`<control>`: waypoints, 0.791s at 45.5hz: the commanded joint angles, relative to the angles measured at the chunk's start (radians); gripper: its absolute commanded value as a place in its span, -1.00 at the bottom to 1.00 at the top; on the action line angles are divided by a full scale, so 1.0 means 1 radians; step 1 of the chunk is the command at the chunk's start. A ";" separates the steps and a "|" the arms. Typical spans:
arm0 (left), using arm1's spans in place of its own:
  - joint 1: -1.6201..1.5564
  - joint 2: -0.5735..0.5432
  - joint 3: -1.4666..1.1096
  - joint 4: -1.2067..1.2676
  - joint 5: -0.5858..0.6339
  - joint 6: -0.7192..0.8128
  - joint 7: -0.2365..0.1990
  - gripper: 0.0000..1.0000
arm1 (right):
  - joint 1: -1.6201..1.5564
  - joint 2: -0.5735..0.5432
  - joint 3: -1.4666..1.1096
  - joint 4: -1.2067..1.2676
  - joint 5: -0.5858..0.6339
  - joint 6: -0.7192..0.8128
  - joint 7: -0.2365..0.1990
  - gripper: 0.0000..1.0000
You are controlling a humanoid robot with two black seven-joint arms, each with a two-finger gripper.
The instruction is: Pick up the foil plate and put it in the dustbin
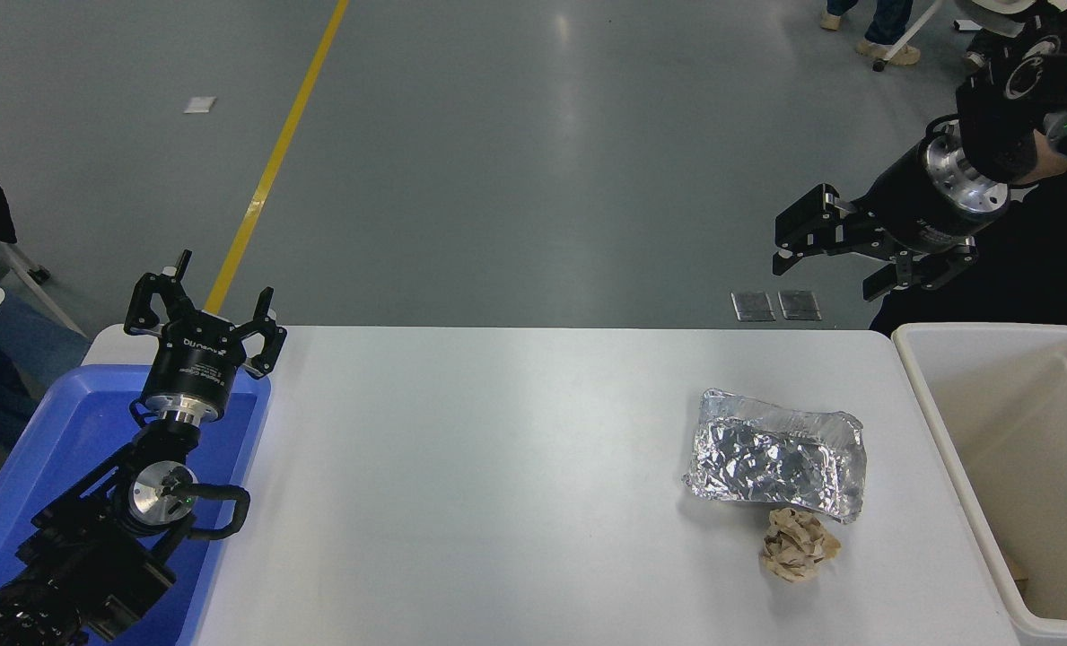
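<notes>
Head view: the foil plate (775, 456) sits untouched on the worktop (497, 484), just left of the dustbin (937, 422), a crumpled paper ball (798, 544) touching its near edge. Right gripper (834, 262) hovers beyond the dustbin's far corner, jaws spread, empty. Left gripper (203, 314) parked, jaws open. Nothing's grasped yet: pickup and drop both remain.

The foil plate (775, 455) was crinkled, shiny aluminium. The paper ball (798, 544) looked matt, rough and tan. The dustbin (937, 422) was smooth cream plastic, the blue tray (39, 440) glossy plastic, the worktop (479, 484) smooth and white.
</notes>
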 commanded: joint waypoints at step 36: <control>0.000 0.000 0.000 0.000 0.000 0.000 0.000 0.96 | 0.018 -0.004 -0.162 0.007 0.048 0.000 0.002 1.00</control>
